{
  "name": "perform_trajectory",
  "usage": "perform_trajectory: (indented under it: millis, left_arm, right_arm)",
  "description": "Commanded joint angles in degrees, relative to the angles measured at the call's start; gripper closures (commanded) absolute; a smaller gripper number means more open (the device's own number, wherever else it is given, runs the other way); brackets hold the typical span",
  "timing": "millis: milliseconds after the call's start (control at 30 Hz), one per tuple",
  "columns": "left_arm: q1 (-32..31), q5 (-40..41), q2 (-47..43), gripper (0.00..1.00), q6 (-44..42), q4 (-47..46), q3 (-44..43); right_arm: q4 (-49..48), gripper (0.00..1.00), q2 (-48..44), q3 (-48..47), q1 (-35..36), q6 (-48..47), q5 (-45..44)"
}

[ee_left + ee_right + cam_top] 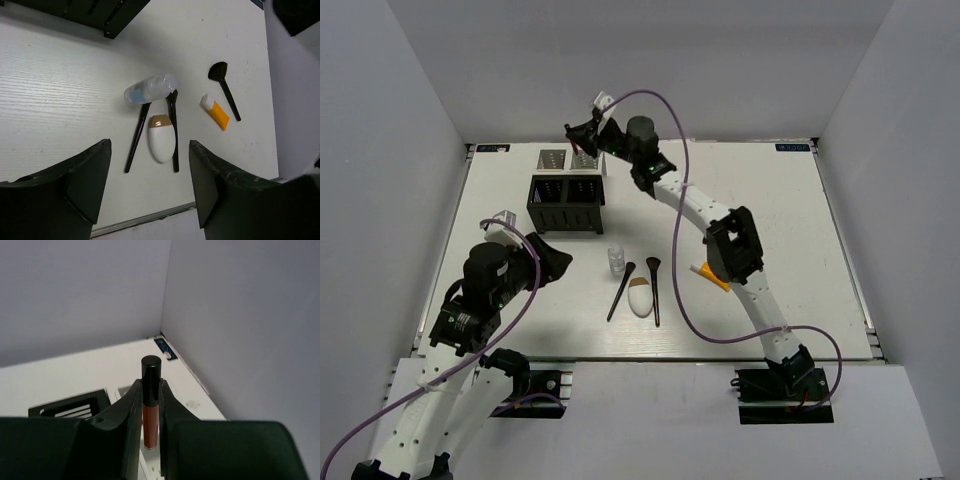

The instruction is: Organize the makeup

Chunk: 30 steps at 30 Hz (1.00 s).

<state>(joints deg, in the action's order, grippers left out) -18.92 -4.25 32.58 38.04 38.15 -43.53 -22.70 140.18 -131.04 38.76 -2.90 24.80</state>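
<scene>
My right gripper (pixel 582 135) is shut on a red-black stick (pixel 150 410) with its black cap sticking up, and holds it above the back of the black perforated box (pixel 567 200). On the table lie a tiny clear bottle (pixel 616 259), a thin black brush (pixel 621 290), the white tan-tipped sponge (pixel 641 297), a second brush (pixel 653 290) and the orange tube (pixel 712 276), which is partly under the right arm. My left gripper (pixel 545 262) is open and empty, left of them. Its wrist view shows the bottle (pixel 150 88), the sponge (pixel 161 138), the tube (pixel 216 112) and a wide-headed brush (pixel 223 87).
Two pale perforated holders (pixel 552 160) stand behind the black box at the back left. The box's edge shows at the top of the left wrist view (pixel 75 10). The table's front edge (pixel 150 217) lies just below the sponge. Grey walls enclose the table.
</scene>
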Motion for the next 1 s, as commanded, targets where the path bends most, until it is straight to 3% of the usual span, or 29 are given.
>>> perform_trajectory:
  millis: [0, 200, 533, 967]
  left_arm:
    - [0.02, 0.91, 0.03, 0.27, 0.72, -0.53, 0.90]
    - [0.02, -0.23, 0.47, 0.27, 2.65, -2.99, 3.80]
    - [0.02, -0.32, 1.88, 0.27, 2.21, -2.21, 3.19]
    - [0.55, -0.76, 1.79, 0.27, 2.56, -1.24, 3.19]
  right_arm:
    - [-21.13, 1.00, 2.81, -4.15, 2.80, 3.78, -2.55]
    - [-30.01, 1.00, 8.00, -3.35, 5.18, 1.75, -5.89]
    - [-32.32, 1.00, 16.08, -7.02, 7.20, -2.72, -12.58]
    - [-34.60, 1.00, 18.11, -6.77, 7.29, -5.36, -16.18]
